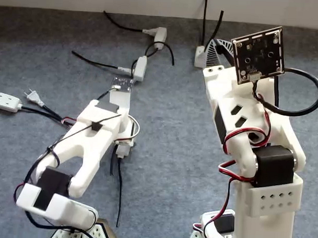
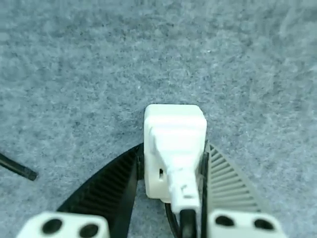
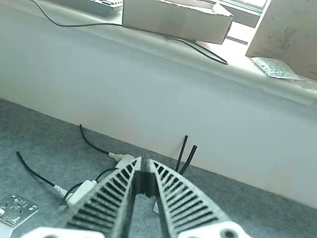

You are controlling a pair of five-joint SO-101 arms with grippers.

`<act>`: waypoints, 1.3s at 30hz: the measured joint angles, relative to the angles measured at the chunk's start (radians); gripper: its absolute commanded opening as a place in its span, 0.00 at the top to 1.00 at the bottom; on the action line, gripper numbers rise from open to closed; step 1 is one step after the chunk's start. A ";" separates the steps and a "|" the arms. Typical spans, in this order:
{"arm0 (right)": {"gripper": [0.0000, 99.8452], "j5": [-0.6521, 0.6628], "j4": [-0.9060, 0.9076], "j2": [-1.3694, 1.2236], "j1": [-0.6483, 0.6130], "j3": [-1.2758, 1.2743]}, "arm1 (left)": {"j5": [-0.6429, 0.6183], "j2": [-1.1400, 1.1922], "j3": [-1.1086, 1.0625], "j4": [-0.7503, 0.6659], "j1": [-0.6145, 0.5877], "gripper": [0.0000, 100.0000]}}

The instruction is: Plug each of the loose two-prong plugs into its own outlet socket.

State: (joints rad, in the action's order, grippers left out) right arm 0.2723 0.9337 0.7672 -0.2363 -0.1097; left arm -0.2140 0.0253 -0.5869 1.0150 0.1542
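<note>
My left gripper (image 2: pixel 174 151) is closing on a white plug block (image 2: pixel 174 144) with a black cord, just above the grey carpet; in the high view it (image 1: pixel 124 147) sits under the left arm. A white outlet socket (image 1: pixel 6 101) lies at the far left, with a loose two-prong plug (image 1: pixel 33 97) beside it. Two more white plug pieces on black cords (image 1: pixel 141 67) (image 1: pixel 159 34) lie at the back. My right gripper (image 3: pixel 143 171) is shut on nothing, raised, and pointing at the back wall (image 1: pixel 201 55).
A small circuit board (image 1: pixel 122 85) is mounted on the left arm. Black cords (image 1: pixel 93 62) trail across the back of the carpet. A white wall (image 3: pixel 208 104) borders the far edge. The right arm's camera board (image 1: pixel 258 54) stands high.
</note>
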 measured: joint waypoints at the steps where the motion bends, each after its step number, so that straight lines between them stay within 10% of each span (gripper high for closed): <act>1: 0.99 0.000 0.000 0.000 0.000 0.000 | 0.000 0.020 0.028 0.025 0.000 0.93; 15: 0.99 0.000 0.000 0.000 0.000 0.000 | 0.032 0.135 0.471 0.132 -0.005 0.97; 30: 0.99 0.000 0.000 0.000 0.005 0.000 | 0.195 1.013 2.050 0.657 -0.029 0.93; 39: 0.99 0.000 0.000 0.000 0.005 0.000 | 0.199 1.186 2.010 0.439 -0.041 0.84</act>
State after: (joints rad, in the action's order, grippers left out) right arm 0.2723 0.9337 0.7672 -0.2317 -0.1097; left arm -0.0146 1.2114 1.4231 1.4538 0.1128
